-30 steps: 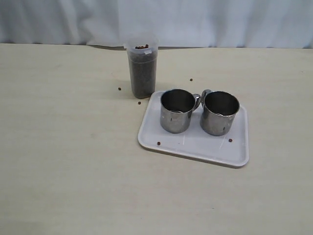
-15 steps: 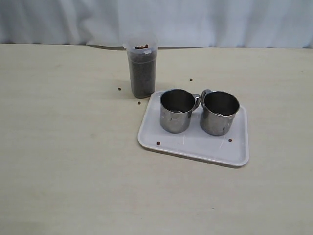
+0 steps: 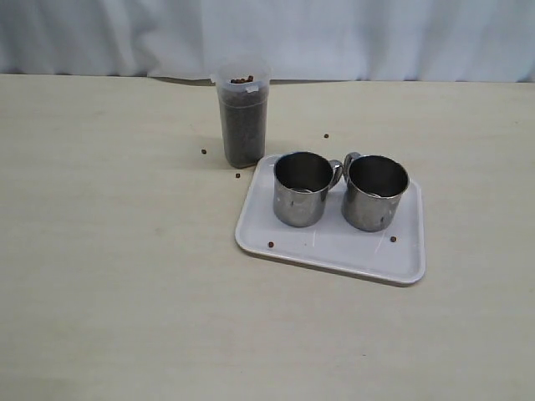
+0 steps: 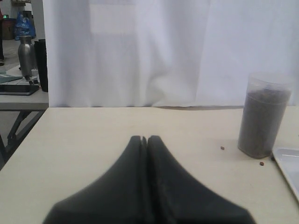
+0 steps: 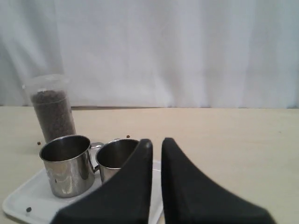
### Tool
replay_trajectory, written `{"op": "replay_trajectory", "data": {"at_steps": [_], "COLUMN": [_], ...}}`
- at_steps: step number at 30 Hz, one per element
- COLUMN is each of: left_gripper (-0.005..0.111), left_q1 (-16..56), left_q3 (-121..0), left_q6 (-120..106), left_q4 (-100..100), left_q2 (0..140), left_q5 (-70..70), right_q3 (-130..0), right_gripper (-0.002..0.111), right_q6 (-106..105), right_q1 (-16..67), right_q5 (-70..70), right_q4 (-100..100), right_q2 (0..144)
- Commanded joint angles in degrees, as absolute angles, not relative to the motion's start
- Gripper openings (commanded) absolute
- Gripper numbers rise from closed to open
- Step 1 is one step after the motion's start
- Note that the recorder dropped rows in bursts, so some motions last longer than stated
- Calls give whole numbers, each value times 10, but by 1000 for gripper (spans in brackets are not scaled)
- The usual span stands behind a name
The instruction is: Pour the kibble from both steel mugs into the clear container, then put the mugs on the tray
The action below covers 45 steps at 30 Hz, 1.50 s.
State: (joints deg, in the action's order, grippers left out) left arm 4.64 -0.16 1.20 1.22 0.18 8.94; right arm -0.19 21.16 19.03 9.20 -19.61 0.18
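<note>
Two empty steel mugs stand upright side by side on the white tray [image 3: 334,246], the left mug [image 3: 302,189] and the right mug [image 3: 375,193]. The clear container [image 3: 243,121] stands just beyond the tray's far left corner, filled nearly to the rim with kibble [image 3: 243,138]. No arm shows in the exterior view. My left gripper [image 4: 144,138] is shut and empty, high over the bare table, with the container [image 4: 261,116] off to one side of it. My right gripper [image 5: 157,141] is shut on nothing, with only a thin slit between its tips. It hovers in front of the mugs [image 5: 67,163].
Stray pellets lie on the table left of the container [image 3: 203,151], at its foot [image 3: 238,175] and behind the tray [image 3: 326,136]. Two more sit on the tray [image 3: 271,245]. A white curtain [image 3: 334,38] closes the far edge of the table.
</note>
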Motion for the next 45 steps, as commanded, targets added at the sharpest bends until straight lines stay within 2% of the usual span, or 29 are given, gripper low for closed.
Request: {"op": "replay_trajectory", "data": {"at_steps": [1, 19, 45], "left_gripper": [0, 0, 0], "left_q1": [47, 47, 47], "left_q3": [0, 0, 0], "left_q6": [14, 14, 14], "left_q4": [9, 9, 9], "left_q2": [0, 0, 0], "left_q5": [82, 82, 82], "right_q3": [0, 0, 0], "right_gripper": [5, 5, 5], "right_q6": [62, 63, 29], "right_q1": [186, 88, 88], "right_q5": [93, 93, 121], "right_q4": [-109, -71, -68], "right_q2": [0, 0, 0]}}
